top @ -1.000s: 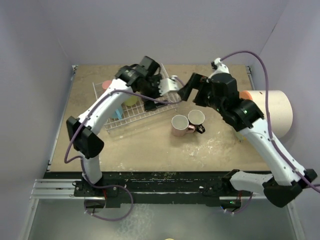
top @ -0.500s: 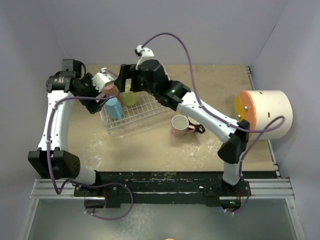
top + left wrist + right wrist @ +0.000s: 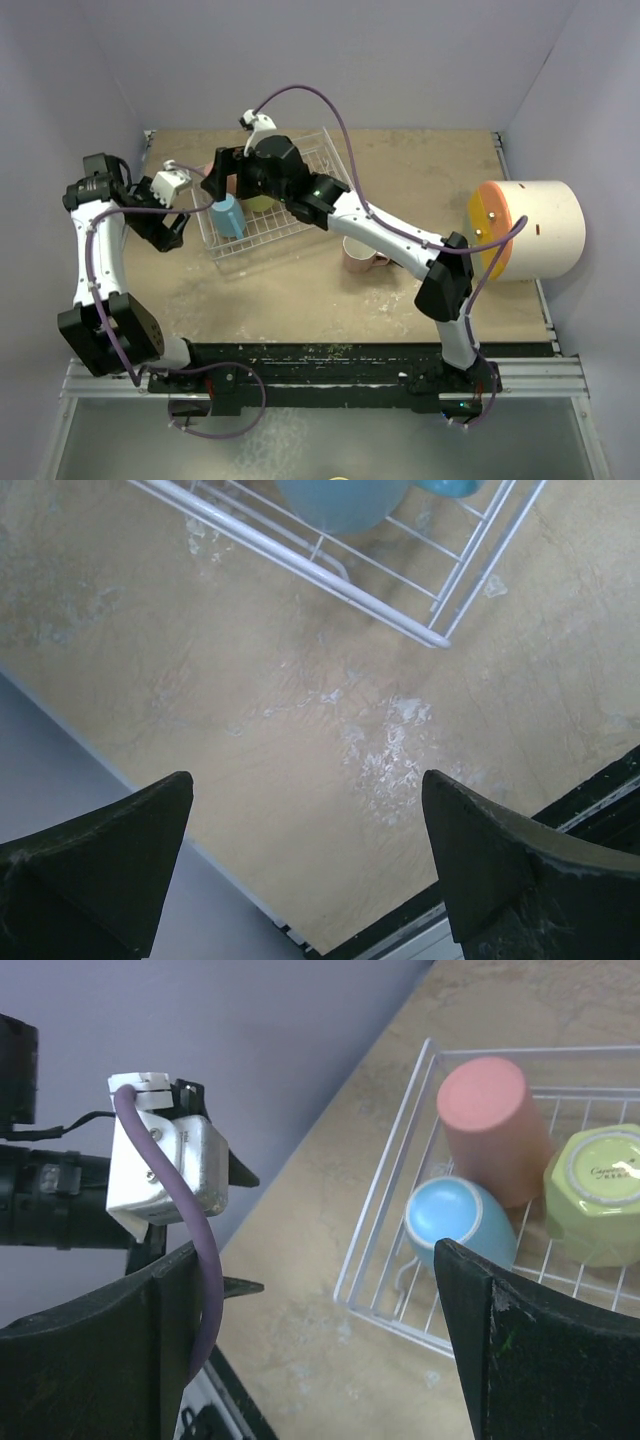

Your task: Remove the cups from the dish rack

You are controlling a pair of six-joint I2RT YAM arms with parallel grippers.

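- Although already out on the surface (image 3: 300, 290): light pink cup (image 3: 356, 256).
- Spread wide, empty, beside the dish rack (image 3: 330, 580): left tool (image 3: 305, 810).
- Yet to unload, inside: light blue cup (image 3: 458, 1222), coral-red cup (image 3: 495, 1125), yellow-green cup (image 3: 598, 1192).
- Above them, fingers apart, empty: right tool (image 3: 315, 1260).

A tan, stone-patterned tabletop (image 3: 300, 290) fills the middle, scuffed with pale whitish patches (clearest in the left wrist view); plain lavender-grey walls (image 3: 400, 60) close it in at the back and on both sides; a silver aluminium rail (image 3: 540, 375) runs along its near edge; below that lies a dull grey surface (image 3: 400, 450); the light is soft and even.
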